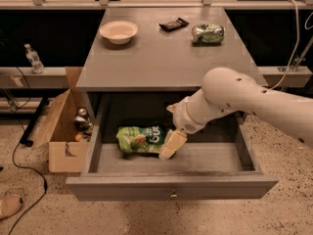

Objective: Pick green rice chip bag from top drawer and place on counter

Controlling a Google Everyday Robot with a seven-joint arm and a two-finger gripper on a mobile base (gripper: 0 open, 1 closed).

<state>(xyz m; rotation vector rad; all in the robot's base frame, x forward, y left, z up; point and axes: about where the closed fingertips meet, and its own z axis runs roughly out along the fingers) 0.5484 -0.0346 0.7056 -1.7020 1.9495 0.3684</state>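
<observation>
Fingers (168, 146) in top drawer (210, 159), touching green rice chip bag (138, 139); grip cannot tell

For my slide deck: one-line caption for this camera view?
Gripper reaches into the open top drawer, at one end of the green rice chip bag; the counter above holds a bowl.

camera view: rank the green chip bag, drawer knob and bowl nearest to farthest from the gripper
The gripper is inside the top drawer.
1. green rice chip bag, beside it
2. knob, on the drawer front
3. bowl, far corner of the counter
</observation>
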